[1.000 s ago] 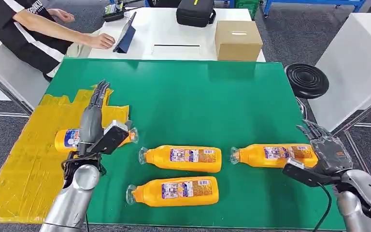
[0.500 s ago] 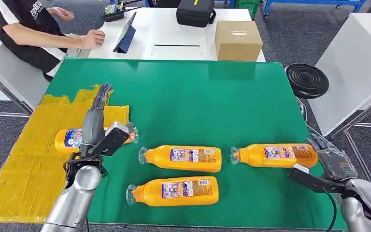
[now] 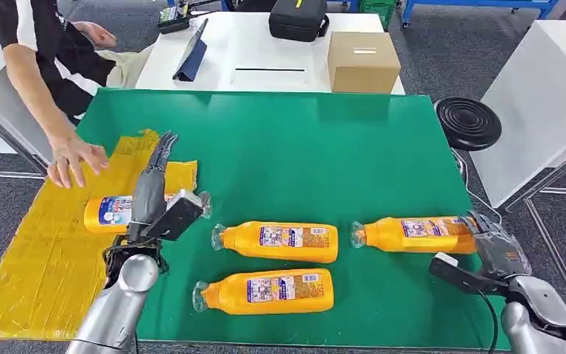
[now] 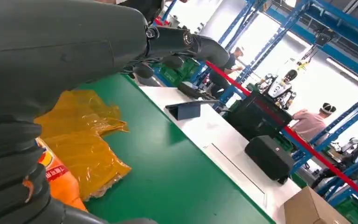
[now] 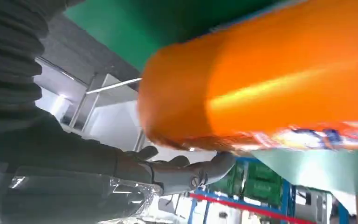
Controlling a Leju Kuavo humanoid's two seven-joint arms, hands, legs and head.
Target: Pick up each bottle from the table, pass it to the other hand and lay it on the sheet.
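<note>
Several orange bottles lie on the green table point(image 3: 302, 147). One bottle point(image 3: 105, 213) lies on the yellow sheet point(image 3: 37, 258) at the left. My left hand point(image 3: 151, 192) hovers over its neck end with fingers point(image 4: 186, 42) stretched out, holding nothing. The left wrist view shows this bottle point(image 4: 58, 182) on the sheet point(image 4: 84, 135). The middle bottle point(image 3: 280, 242) and the front bottle point(image 3: 269, 290) lie on bare table. My right hand point(image 3: 497, 247) is at the base of the right bottle point(image 3: 416, 235). Its fingers point(image 5: 182, 172) lie straight beside that bottle point(image 5: 270, 88), not closed around it.
A person's hand point(image 3: 74, 158) rests on the sheet's far part, close to my left hand. Behind the green table stands a white table with a cardboard box point(image 3: 363, 60), a black bag point(image 3: 298, 18) and a tablet point(image 3: 191, 55). A black stool point(image 3: 468, 122) stands at the right.
The person's arm has swung from the white table down onto the yellow sheet. My right hand dropped back, then came up against the right bottle's base. My left hand shifted slightly right.
</note>
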